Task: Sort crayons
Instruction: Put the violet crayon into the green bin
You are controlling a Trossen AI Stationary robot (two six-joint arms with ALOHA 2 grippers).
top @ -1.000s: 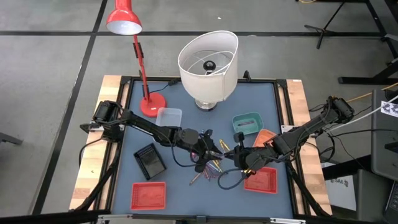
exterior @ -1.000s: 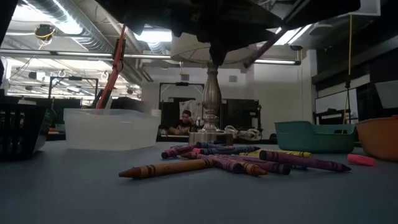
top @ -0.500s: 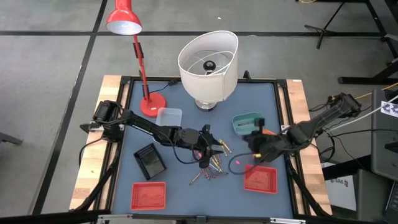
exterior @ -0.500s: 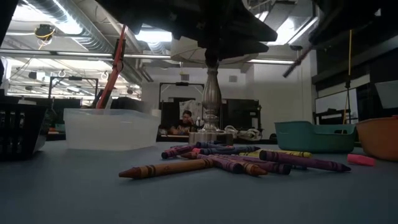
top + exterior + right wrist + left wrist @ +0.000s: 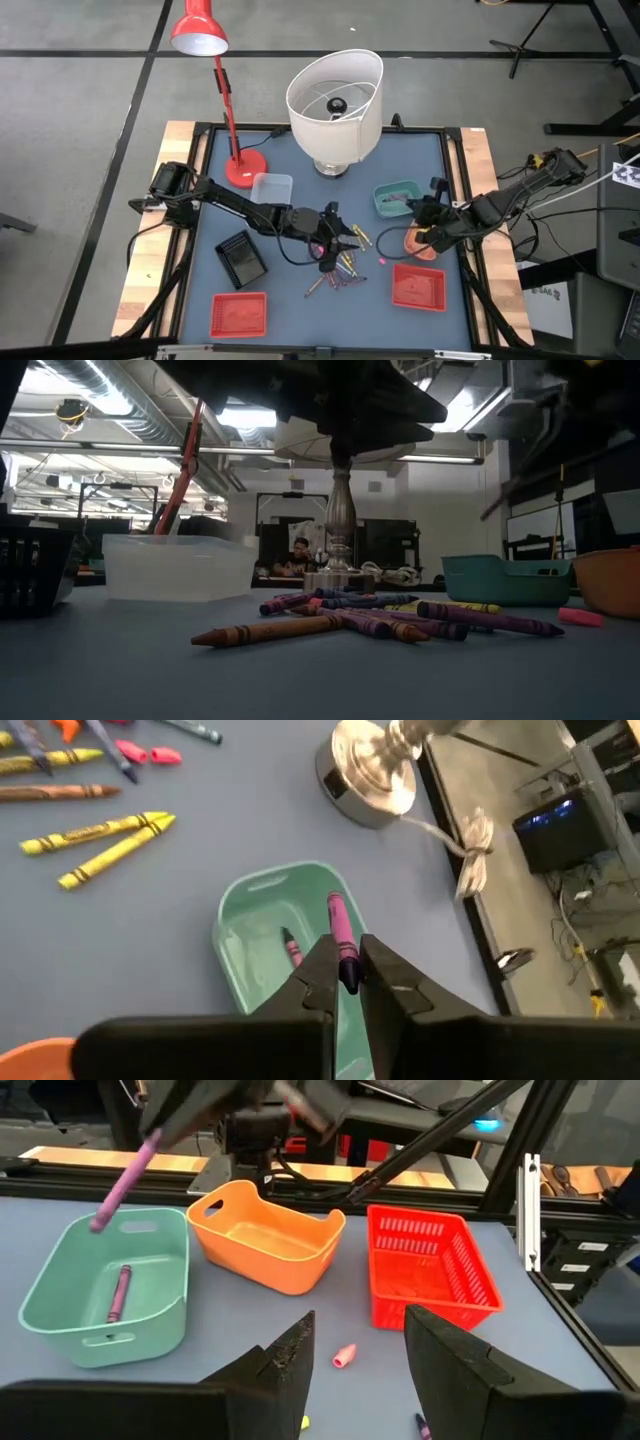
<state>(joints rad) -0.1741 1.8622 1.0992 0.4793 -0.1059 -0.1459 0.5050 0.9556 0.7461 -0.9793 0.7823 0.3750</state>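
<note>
Floor (image 5: pixel 80 130): you see grey concrete all round the table, crossed by dark lines.
Table (image 5: pixel 300 215): your work surface is blue-grey, framed in black rails with pale wood strips at the left and right edges.
Ceiling (image 5: pixel 120 420): from the low view you look up at bare ducts, pipes and bright strip lights.
Far wall (image 5: pixel 450 500): pale, with dark shelving and a doorway beside it.
Person (image 5: pixel 297 550): seated far back in the room, behind the table.
Stand legs (image 5: pixel 560 40): black legs on the floor, far right.
Desk (image 5: pixel 610 210): cluttered with cables, at your right.
</note>
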